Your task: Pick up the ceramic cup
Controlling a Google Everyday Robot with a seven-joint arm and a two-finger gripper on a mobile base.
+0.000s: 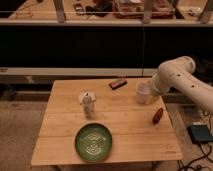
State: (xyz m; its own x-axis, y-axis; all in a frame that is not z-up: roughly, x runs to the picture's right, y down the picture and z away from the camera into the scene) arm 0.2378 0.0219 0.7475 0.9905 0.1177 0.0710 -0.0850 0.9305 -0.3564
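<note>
So the white arm [181, 75] reaches in from the right edge, where it's cut off, and bends down to the far right corner of the wooden tabletop [65, 125]. The gripper [152, 92] sits at its lower end, right up against the ceramic cup [142, 93]. The arm's bulk covers most of it, so honestly can't tell if the jaws are wide, narrow or around the cup's rim. The cup stands upright on the tabletop, and its right side blends into the arm.

Nearer the camera than the jaws lies a small reddish-brown thing [158, 115], too blurry to name. To the left of the jaws, toward the far edge, there's a flat dark object [118, 83]. Well off to their left stands a slim pale bottle-like thing [88, 104], with a green plate [93, 142] in front of it. There's a dark box [200, 134] on the floor, below the arm.
</note>
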